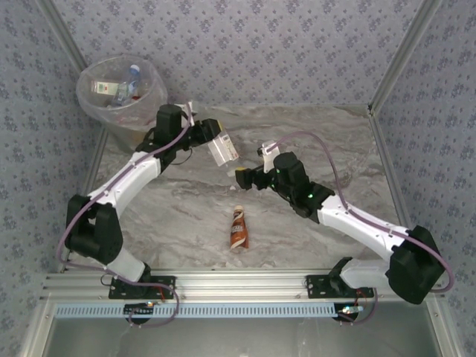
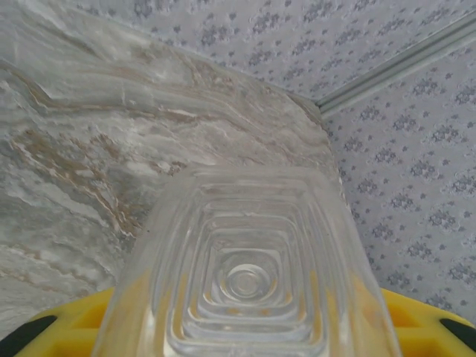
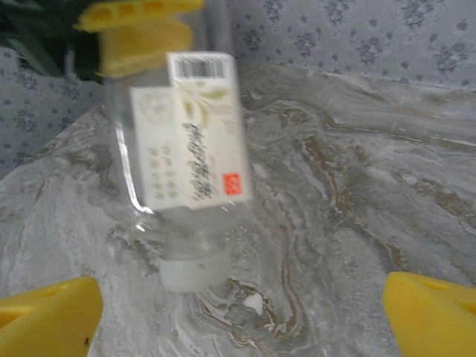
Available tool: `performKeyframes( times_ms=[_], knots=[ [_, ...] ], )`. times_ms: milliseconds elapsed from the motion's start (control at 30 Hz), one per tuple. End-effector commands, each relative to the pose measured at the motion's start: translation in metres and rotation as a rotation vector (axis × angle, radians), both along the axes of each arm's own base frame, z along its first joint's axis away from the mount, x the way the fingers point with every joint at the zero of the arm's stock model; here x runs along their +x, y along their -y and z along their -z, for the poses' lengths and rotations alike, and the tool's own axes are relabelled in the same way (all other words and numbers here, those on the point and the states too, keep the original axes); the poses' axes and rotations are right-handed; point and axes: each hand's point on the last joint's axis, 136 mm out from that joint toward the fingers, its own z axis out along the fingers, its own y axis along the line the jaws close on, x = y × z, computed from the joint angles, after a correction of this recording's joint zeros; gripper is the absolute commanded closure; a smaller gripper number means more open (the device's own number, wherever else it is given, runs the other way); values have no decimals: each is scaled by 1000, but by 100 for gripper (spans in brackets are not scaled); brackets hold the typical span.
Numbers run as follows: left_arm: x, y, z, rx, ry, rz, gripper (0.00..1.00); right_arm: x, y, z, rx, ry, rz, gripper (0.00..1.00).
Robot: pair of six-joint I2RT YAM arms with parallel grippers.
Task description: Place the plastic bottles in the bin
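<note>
My left gripper [image 1: 215, 140] is shut on a clear square bottle [image 1: 223, 150] with a white label, holding it above the table to the right of the bin [image 1: 87, 105]. The ribbed base of that clear bottle [image 2: 249, 275] looms between the yellow fingers [image 2: 63, 327] in the left wrist view. Seen from the right wrist, the clear bottle [image 3: 186, 149] hangs white cap down. My right gripper [image 1: 242, 178] stands open just right of it, with nothing between its fingertips [image 3: 48, 316]. A brown-white bottle [image 1: 238, 227] lies on the table near the front. Several bottles [image 1: 119, 88] lie inside the bin.
The clear bin stands off the table's back left corner. Patterned walls and metal frame posts [image 1: 394, 63] close in the marble table [image 1: 327, 141] at the back and sides. A rail [image 1: 245, 282] runs along the near edge.
</note>
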Motion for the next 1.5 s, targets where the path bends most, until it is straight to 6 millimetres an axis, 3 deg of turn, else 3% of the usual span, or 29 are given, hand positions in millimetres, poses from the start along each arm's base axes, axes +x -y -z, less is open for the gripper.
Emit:
performKeyframes(
  times_ms=[0, 267, 800, 1033, 1233, 1467],
  knots=[
    [-7, -20, -48, 29, 141, -37, 100, 3, 12, -3, -3, 38, 45, 1],
    [-8, -62, -96, 131, 267, -168, 100, 5, 15, -5, 6, 46, 68, 1],
    [4, -137, -167, 294, 444, -421, 100, 13, 33, -5, 2, 53, 187, 1],
    [6, -180, -184, 428, 498, -622, 100, 15, 41, -1, -11, 39, 230, 2],
    [5, -229, -200, 436, 530, -792, 100, 19, 59, 6, -25, 21, 334, 2],
    [12, -272, -206, 406, 526, -858, 100, 21, 67, 8, -16, 9, 374, 2]
  ],
)
